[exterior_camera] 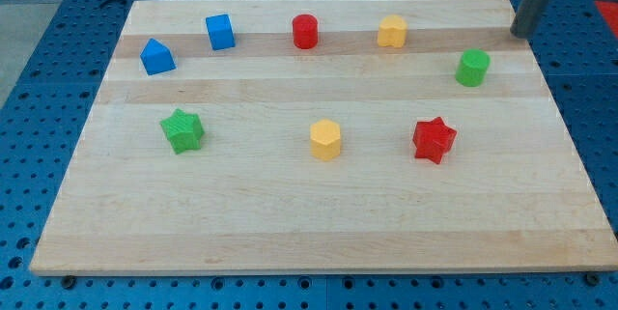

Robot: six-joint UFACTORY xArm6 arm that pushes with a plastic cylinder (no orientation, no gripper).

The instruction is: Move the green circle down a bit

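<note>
Tip (519, 33) above-right of round green circle (472, 68)

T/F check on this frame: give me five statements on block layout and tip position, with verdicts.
1. My tip touches the green circle. False: it sits apart, up and to the view's right of it.
2. The red star lies below the green circle in the view. True.
3. Two blue blocks sit at the view's bottom right. False: the blue cube and the blue house-shaped block are at the top left.
4. The red cylinder stands between the blue cube and a yellow block. True.
5. The green star is at the view's left. True.
</note>
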